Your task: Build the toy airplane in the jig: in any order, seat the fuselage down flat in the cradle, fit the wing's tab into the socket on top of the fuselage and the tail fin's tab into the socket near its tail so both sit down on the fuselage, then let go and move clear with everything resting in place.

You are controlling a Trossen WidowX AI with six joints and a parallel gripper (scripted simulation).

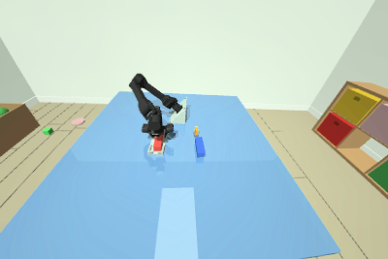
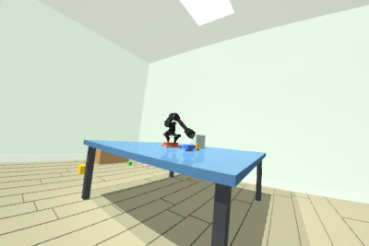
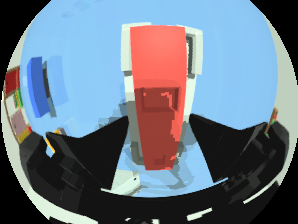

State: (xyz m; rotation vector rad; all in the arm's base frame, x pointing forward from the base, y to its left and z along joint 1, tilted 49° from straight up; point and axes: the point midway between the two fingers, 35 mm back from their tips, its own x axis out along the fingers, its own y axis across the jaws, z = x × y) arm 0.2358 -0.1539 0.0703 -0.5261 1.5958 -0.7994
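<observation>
The red fuselage [image 1: 158, 144] [image 2: 170, 145] [image 3: 159, 55] lies lengthwise in the pale cradle [image 1: 150, 151] [image 3: 197, 56], looking flat. Its larger top socket [image 3: 159, 100] and small tail socket are empty. My gripper [image 1: 157, 136] [image 2: 172, 140] [image 3: 158, 117] is open around the rear half, with a gap on each side in the wrist view. The blue wing [image 1: 200, 146] [image 2: 188, 147] [image 3: 38, 89] lies apart on the table, beside the cradle. The orange tail fin [image 1: 196, 131] [image 2: 196, 146] stands just behind the wing and is partly hidden by a finger in the wrist view.
A pale upright panel [image 1: 179, 114] [image 2: 200, 141] stands behind the tail fin, near the raised arm. The blue table [image 1: 107, 196] [image 2: 221, 165] carries everything. Shelves [image 1: 354, 149] and a brown box [image 1: 16, 125] stand off the table.
</observation>
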